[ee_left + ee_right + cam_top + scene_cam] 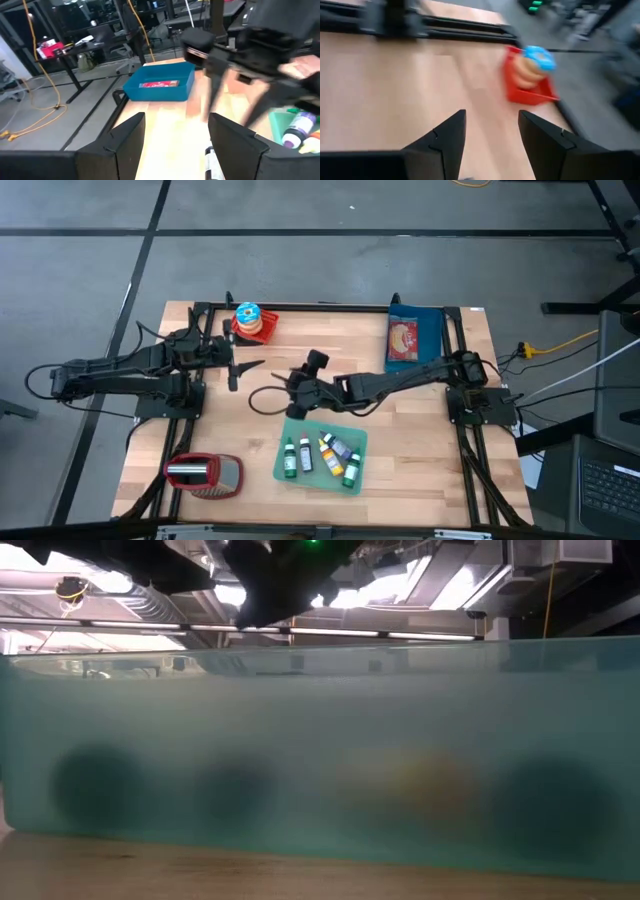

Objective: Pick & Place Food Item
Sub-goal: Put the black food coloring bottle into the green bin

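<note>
On the tabletop (420,440) seen from above, your right tool (293,392) sits mid-table, just above the green tray (352,436), arm stretched in from the right side. The tray holds small bottles (305,455) lying in a row. Your left tool (240,370) waits near the left arm's base, fingers spread wide, nothing in them. Near the far edge: a red tray of food (250,323) (round item with blue top, hard to say more) just beyond the left tool. Blue bin (432,330) at far right with a red packet (403,340) inside. Red-and-silver object (205,474) at near left corner, well apart from everything.

Low view: the green tray's wall (320,750) fills the picture, bottles only dim blobs behind it. A dark arm part hangs at the top; can't tell which arm.

Left wrist view: your left tool's fingers (130,137) stand wide apart, empty. Ahead, the blue bin (155,92) with the red packet (159,84); the right arm (260,45) crosses in front, blurred. Bottles (299,127) at the edge.

Right wrist view: your right tool's fingers (445,137) are parted with a clear gap, gripping nothing. The red tray of food (529,75) lies ahead on bare wood, well apart from the fingertips (blurred).
</note>
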Action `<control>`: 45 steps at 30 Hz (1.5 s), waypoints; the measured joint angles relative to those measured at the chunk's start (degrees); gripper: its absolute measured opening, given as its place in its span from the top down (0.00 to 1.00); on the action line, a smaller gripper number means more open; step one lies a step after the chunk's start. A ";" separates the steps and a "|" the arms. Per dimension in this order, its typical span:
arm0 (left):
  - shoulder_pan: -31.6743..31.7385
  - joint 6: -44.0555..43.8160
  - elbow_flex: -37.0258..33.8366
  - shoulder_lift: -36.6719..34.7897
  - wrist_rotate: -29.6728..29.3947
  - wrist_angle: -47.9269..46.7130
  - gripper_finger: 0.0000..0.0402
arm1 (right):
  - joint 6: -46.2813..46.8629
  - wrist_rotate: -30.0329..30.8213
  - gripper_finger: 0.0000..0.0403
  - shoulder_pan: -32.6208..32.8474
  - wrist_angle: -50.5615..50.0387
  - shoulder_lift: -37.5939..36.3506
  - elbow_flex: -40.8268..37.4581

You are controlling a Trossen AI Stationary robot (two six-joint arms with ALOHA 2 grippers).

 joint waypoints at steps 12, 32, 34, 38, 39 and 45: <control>0.00 -0.64 0.00 0.02 -1.83 -1.16 0.47 | -2.17 -10.87 0.54 1.93 -2.60 -12.21 -6.65; -0.02 -2.99 -0.02 0.17 -2.04 -1.27 0.47 | 13.61 -27.89 0.54 -9.32 32.60 -22.19 -52.36; -0.02 -3.02 -0.02 0.20 -2.04 -1.43 0.47 | 13.27 -31.21 0.54 -10.22 33.34 -19.07 -50.99; -0.02 -3.01 -0.02 0.19 -2.04 -2.62 0.47 | 12.79 -34.37 0.54 -11.65 33.59 -14.10 -48.67; -0.04 -3.00 -0.02 0.20 -2.04 -2.97 0.47 | 12.53 -34.85 0.54 -11.95 33.55 -13.28 -48.44; -0.03 -3.02 -0.02 0.17 -2.04 -3.90 0.47 | 11.44 -38.39 0.54 -13.37 35.19 -10.00 -46.09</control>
